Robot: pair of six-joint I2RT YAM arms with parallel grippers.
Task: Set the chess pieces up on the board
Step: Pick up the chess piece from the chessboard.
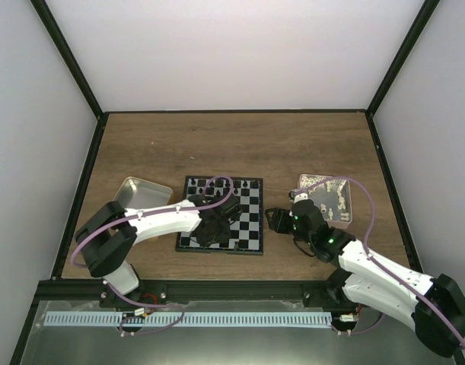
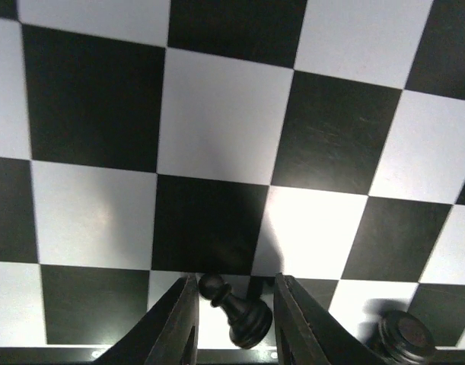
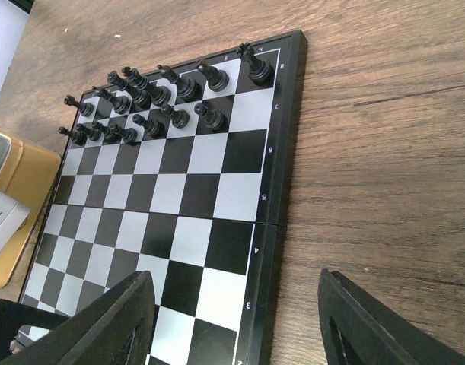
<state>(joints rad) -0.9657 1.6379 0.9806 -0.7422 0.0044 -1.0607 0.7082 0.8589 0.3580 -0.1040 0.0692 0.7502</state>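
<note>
Your left gripper (image 2: 234,293) hung low over the near-left part of the board (image 1: 247,220), and a black pawn (image 2: 240,313) sat right between its fingers. In the left wrist view the jaws stood apart on either side of that pawn. The pawn's base lay close to the right-hand finger and its head tipped toward the left-hand one, so its long axis ran slantwise across the gap. You could not tell from that view whether the fingers were pinching it or only bracketing it, nor whether its base was flat on a square. Another dark piece (image 2: 403,334) stood just beside the gripper, on its right in that view.

Your right gripper (image 3: 236,319) was spread wide and held nothing. It hovered over the wooden table (image 3: 384,167) just off the board's right edge, well apart from the pawn. The left arm was plainly the nearer one for this piece.

The other black pieces (image 3: 152,103) already stood in two rows along the far edge of the board
</note>
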